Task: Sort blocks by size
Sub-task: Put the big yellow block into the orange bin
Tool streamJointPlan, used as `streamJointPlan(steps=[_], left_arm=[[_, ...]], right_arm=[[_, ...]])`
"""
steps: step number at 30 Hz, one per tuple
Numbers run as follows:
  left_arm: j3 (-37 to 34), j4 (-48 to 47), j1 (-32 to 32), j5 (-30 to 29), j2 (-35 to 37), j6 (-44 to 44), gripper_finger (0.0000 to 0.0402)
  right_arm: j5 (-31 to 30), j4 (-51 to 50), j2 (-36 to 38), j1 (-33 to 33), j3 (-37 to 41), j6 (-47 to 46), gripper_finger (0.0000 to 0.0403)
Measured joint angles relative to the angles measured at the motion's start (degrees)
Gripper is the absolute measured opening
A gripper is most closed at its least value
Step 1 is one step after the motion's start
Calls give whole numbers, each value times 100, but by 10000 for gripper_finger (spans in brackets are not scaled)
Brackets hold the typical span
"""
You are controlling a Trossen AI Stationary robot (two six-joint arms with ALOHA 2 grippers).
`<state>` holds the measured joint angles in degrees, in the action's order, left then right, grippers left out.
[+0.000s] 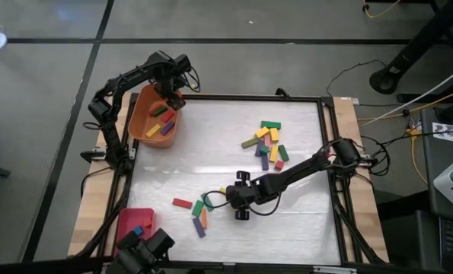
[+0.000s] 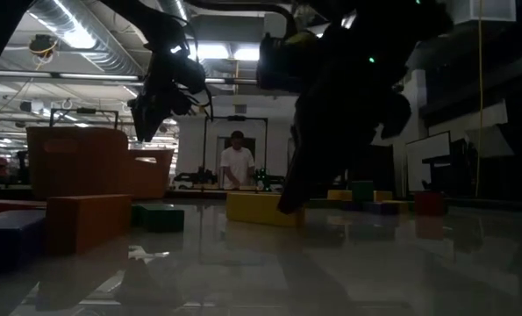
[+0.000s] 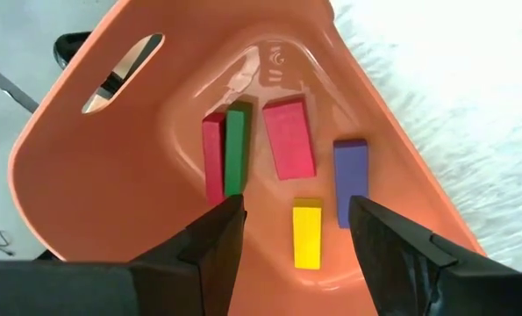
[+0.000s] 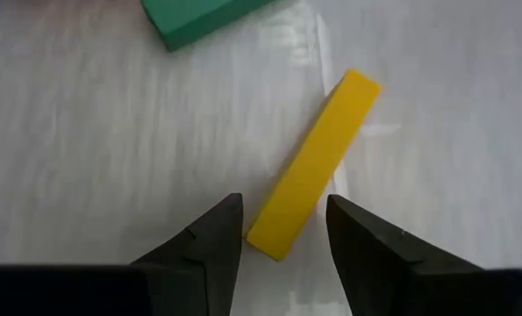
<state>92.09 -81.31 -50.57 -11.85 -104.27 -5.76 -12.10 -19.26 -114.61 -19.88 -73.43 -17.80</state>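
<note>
Nearest edge first: flat red tray [image 1: 129,219] at 7 o'clock, holding a blue cube [image 1: 138,229] and maybe one more, hard to tell. Next, around 6 o'clock, a small loose bunch on the mat: loose red bar [image 1: 182,203], green piece [image 1: 207,202], orange and purple bars [image 1: 202,222] side by side. Right beside them, right gripper [image 4: 284,204] low over the mat, jaws parted and straddling one end of a yellow bar [image 4: 318,158]. Not squeezing it yet, nothing lifted.

Farther out, toward 2 o'clock, the big unsorted pile [image 1: 268,144]: roughly ten pieces in yellow, green, purple, olive and red, all touching or just beside each other.

Farthest, at 10 o'clock, large orange tub [image 1: 146,125] with five long ones already inside: red bar [image 3: 213,158], green bar [image 3: 236,149], wider pinkish-red block [image 3: 289,138], purple bar [image 3: 351,180], short yellow stick [image 3: 307,233]. Left gripper [image 3: 296,204] hovering right over the tub, jaws partly open, empty.

Guessing well under halfway: longer pieces seemingly for the tub, short cubes for the tray, most of the blocks not yet sorted. Probably the yellow bar next, bound for the tub.
</note>
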Motion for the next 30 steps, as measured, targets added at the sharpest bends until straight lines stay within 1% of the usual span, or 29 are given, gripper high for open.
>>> streamJointPlan(steps=[2, 4, 8, 11, 12, 15, 20, 23, 27, 29, 30], left_arm=[[0, 24, 4, 110, 0, -30, 194], [0, 65, 9, 349, 0, -94, 194], [0, 335, 63, 842, 0, -364, 194], [0, 557, 115, 1018, 0, -529, 194], [0, 629, 139, 1039, 0, -576, 194], [0, 801, 232, 1040, 0, -728, 194], [0, 994, 462, 1114, 3, -1034, 194], [0, 1262, 628, 1621, 100, -1264, 194], [0, 1745, 868, 2603, 362, -1445, 194], [0, 1931, 982, 2881, 483, -1541, 194], [0, 1984, 1037, 2924, 541, -1584, 194]], right_arm=[[-29, -41, -15, 2, 2, 2, 162], [-51, -24, -14, 2, 2, 3, 148], [-192, -71, -13, 2, 2, 30, 98], [-260, -70, -13, 4, 2, 160, 57], [-315, -70, -13, 4, 2, 175, 52], [-442, -68, -13, 21, 2, 287, 52], [-456, -58, -13, 177, 2, 342, 56], [-499, -62, -13, 358, 2, 618, 69], [-488, -125, 11, 723, 2, 1277, 60], [-489, -269, 86, 935, 2, 1674, 55], [-484, -291, 143, 1043, 0, 1856, 55]])
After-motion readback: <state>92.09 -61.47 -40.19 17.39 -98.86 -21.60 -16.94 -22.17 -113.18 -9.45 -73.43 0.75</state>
